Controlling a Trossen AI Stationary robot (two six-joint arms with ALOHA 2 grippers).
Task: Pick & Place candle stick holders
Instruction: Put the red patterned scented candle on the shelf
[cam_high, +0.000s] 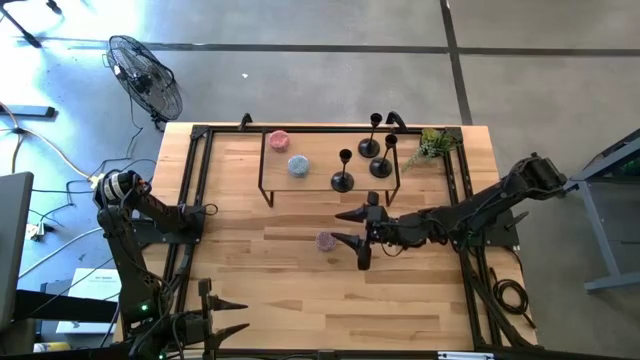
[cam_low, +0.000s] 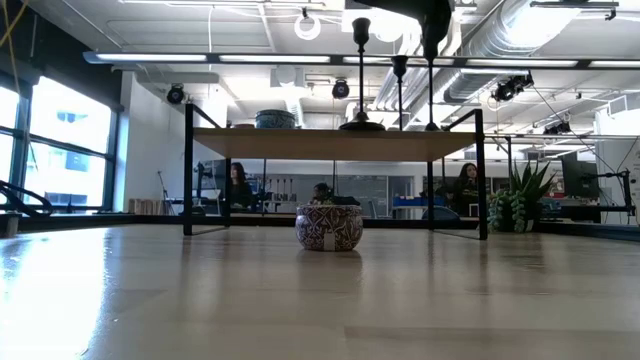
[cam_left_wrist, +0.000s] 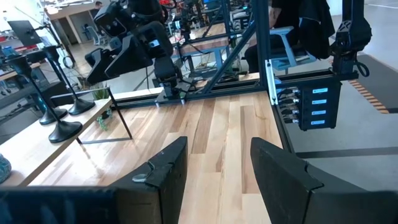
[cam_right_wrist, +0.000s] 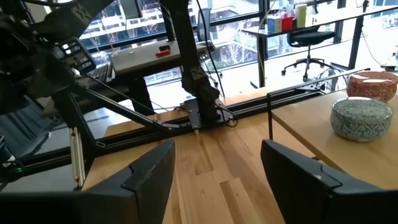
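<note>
Three black candle stick holders (cam_high: 343, 180) (cam_high: 371, 148) (cam_high: 381, 168) stand upright on their round bases on the top board of a raised shelf (cam_high: 310, 185) at the table's far middle. In the low view they rise above the shelf (cam_low: 361, 70) (cam_low: 399, 90) (cam_low: 432, 70). The left wrist view also shows them (cam_left_wrist: 62, 127). My right gripper (cam_high: 342, 227) is open and empty. It is raised above the table in front of the shelf, fingers pointing toward the table's left. My left gripper (cam_high: 235, 318) is open and empty at the near left edge.
A pink tin (cam_high: 278, 140) and a blue tin (cam_high: 298, 165) sit on the shelf's left part. A patterned tin (cam_high: 326, 241) stands on the table near my right gripper's fingertips. A small plant (cam_high: 432, 147) stands at the shelf's right end. Bare wood lies at near centre.
</note>
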